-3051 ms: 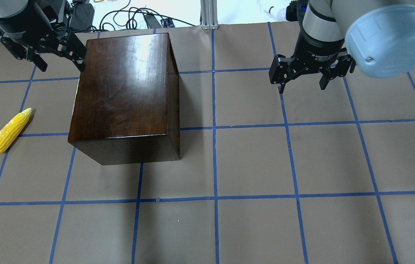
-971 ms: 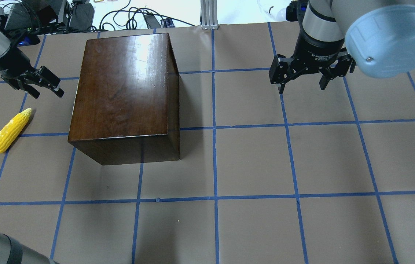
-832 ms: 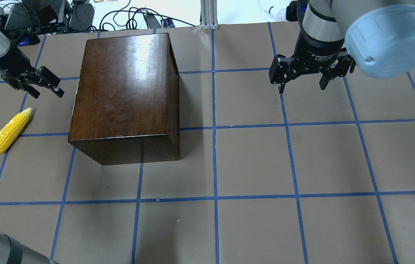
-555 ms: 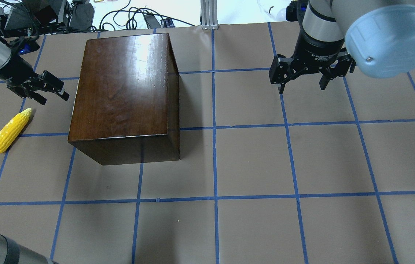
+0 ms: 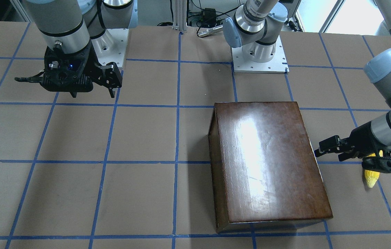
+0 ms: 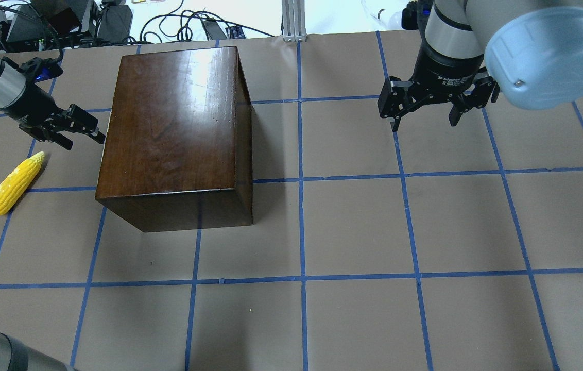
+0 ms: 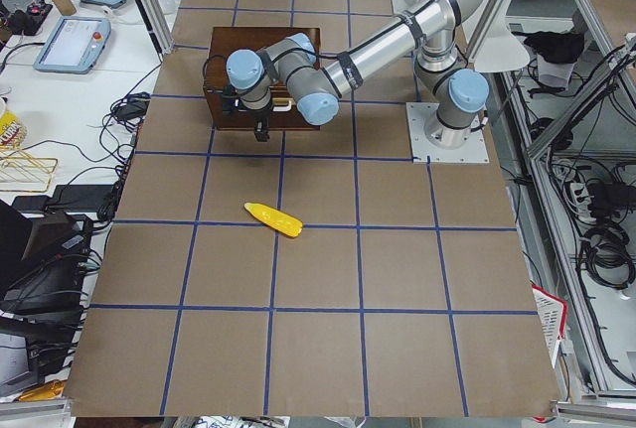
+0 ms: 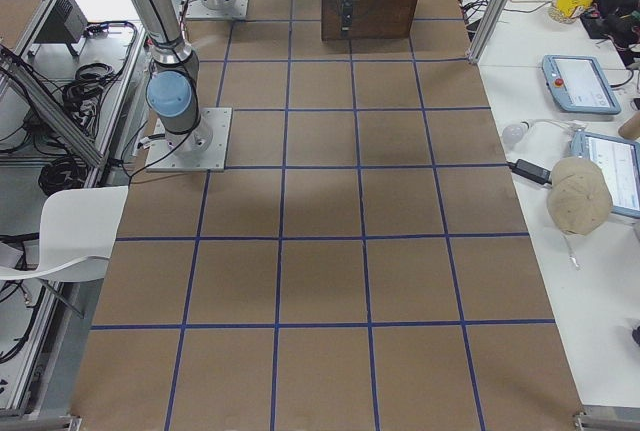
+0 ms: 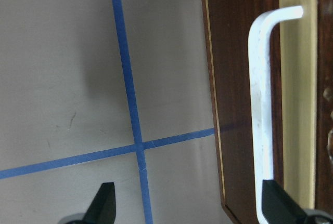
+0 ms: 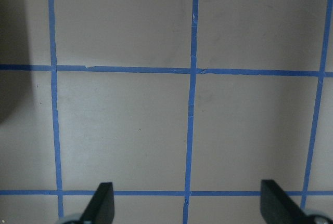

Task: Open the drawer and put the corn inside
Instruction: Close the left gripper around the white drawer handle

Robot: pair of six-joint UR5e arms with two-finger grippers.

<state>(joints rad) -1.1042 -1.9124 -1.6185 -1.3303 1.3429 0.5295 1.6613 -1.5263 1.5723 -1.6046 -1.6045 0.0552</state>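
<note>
The dark-brown box (image 6: pixel 173 118) stands left of centre; it also shows in the front view (image 5: pixel 268 159). Its drawer is shut. The drawer front (image 9: pixel 237 78) and white handle (image 9: pixel 258 104) show in the left wrist view and the left view. My left gripper (image 6: pixel 84 141) is open and empty. It points nearly straight down, beside the box's left face, just short of it; it also shows in the front view (image 5: pixel 328 152). In the wrist view one fingertip (image 9: pixel 278 206) lines up with the handle's end. The yellow corn (image 6: pixel 13 184) lies on the table left of the box. My right gripper (image 6: pixel 423 121) is open and empty, above the table at the back right.
The brown table top (image 6: pixel 353 232) has a grid of blue tape lines. Cables and black equipment (image 6: pixel 90 20) lie beyond the back edge. The arm bases (image 5: pixel 259 52) stand on plates on the robot's side. Side benches hold tablets (image 8: pixel 575 81).
My left gripper has come down from the box's back left corner to beside the box's left face. The corn, box and right arm have not moved.
</note>
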